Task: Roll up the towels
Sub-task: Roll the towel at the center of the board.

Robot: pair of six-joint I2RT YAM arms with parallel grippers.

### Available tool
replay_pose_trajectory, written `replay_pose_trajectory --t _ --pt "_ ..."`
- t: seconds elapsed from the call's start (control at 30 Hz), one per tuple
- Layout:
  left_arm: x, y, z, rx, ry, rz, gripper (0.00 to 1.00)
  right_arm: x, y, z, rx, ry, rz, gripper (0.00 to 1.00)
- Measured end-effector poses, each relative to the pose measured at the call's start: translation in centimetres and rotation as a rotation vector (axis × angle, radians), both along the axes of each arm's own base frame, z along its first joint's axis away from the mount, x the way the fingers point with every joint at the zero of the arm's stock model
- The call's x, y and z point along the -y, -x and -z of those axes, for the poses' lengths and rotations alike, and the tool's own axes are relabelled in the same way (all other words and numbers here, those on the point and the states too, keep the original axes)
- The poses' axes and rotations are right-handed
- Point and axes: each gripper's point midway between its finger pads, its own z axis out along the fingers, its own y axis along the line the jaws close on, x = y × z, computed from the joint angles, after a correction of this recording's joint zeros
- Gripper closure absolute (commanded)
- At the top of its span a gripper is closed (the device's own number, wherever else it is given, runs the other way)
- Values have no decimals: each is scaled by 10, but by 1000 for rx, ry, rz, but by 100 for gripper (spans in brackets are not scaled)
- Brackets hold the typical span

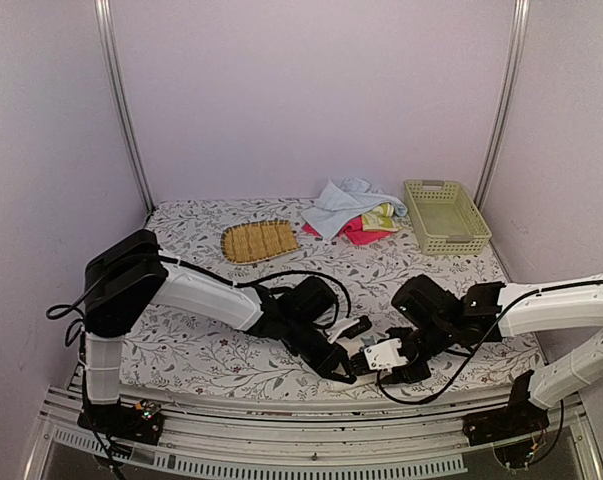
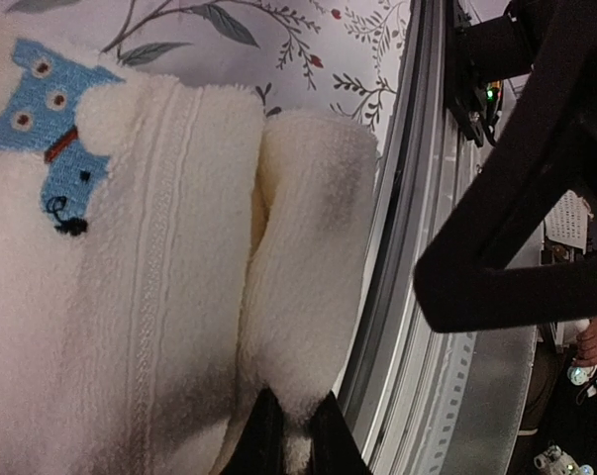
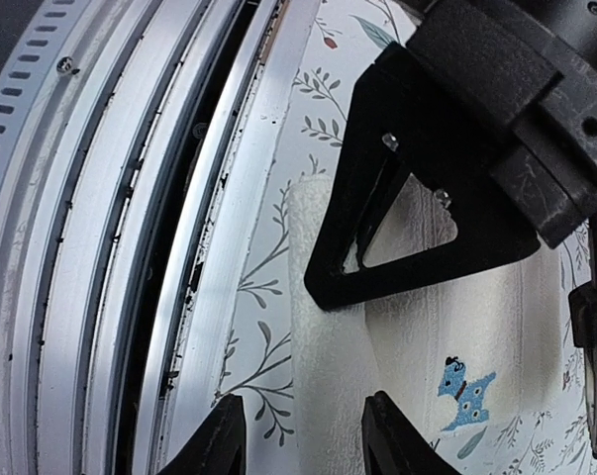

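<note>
The cream-white towel [image 2: 159,297] with a small blue printed mark [image 2: 50,129] lies at the table's front edge, its near end folded over into a thick roll [image 2: 313,247]. My left gripper [image 2: 296,445] is shut on that rolled edge. My right gripper [image 3: 303,440] is open, its jaws either side of the same towel [image 3: 328,336], close beside the left fingers [image 3: 407,228]. In the top view both grippers, left [image 1: 351,360] and right [image 1: 396,360], meet over the towel [image 1: 381,354]. The light blue [image 1: 336,200], pink [image 1: 356,233] and yellow-green [image 1: 381,215] towels lie piled at the back.
A tan woven mat [image 1: 259,240] lies at the back centre. A pale green lattice basket [image 1: 444,215] stands at the back right. The metal rail [image 2: 407,327] of the table's front edge runs right beside the towel and both grippers.
</note>
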Motion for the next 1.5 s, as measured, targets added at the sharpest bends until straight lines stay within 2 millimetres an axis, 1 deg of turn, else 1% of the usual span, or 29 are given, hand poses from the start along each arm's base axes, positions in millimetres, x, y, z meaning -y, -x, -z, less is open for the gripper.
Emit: replay_pose_trajectory --t 0.13,0.2,0.27,0.33,0.37,0.4,0.47,0.5,0.57,0.6,0.63,0.67,0.8,0.87,0.93,1.0,1.07,1.23,1.3,1.37,1.5 --pt "0 -1 0 -16 1 -8 100 -5 -6 13 21 22 -4 57" --pt "0 -1 1 -24 2 -8 100 -7 -7 21 27 37 -4 60" --pt "0 -1 1 -29 5 -7 100 -7 -8 32 30 62 -8 67" --pt "0 -2 1 -30 6 -8 100 -7 -10 42 36 83 -7 76" --pt "0 -2 1 -30 6 -8 97 -9 -11 43 41 83 -9 79" --pt "0 -2 1 -30 7 -7 94 -10 -12 43 47 81 -8 85" --pt "-1 -2 1 -28 6 -8 81 -10 -13 43 49 79 -11 89" --pt "-1 -2 2 -24 6 -8 75 -10 -12 44 48 79 -13 90" --pt "-4 -3 2 -2 8 -13 66 -12 -12 44 41 79 -19 92" --pt "-7 -4 0 17 9 -17 59 -12 -11 43 35 79 -22 92" --pt "-12 -6 -2 37 3 -35 53 -14 -9 44 24 79 -28 93" --pt "-20 -7 -3 63 -7 -58 50 -15 -8 43 13 79 -33 93" --pt "-55 -9 -12 169 -52 -152 48 -17 0 43 -63 92 -57 93" --pt "-67 -12 -20 250 -53 -197 48 -17 3 42 -129 101 -58 93" --pt "-74 -10 -32 343 -43 -228 49 -18 3 41 -212 112 -53 93" --pt "-75 -3 -44 453 -22 -245 51 -18 0 41 -294 126 -40 93" --pt "-74 5 -52 550 -10 -248 51 -19 -3 40 -376 143 -26 93" --pt "-70 24 -62 791 -5 -220 53 -20 -6 43 -588 183 5 93" --pt "-67 30 -63 861 -3 -195 56 -19 -6 45 -654 196 15 93" --pt "-63 34 -59 916 -15 -166 59 -18 -6 46 -725 203 29 93" --pt "-51 37 -45 992 -54 -93 58 -19 -8 46 -845 214 58 93"
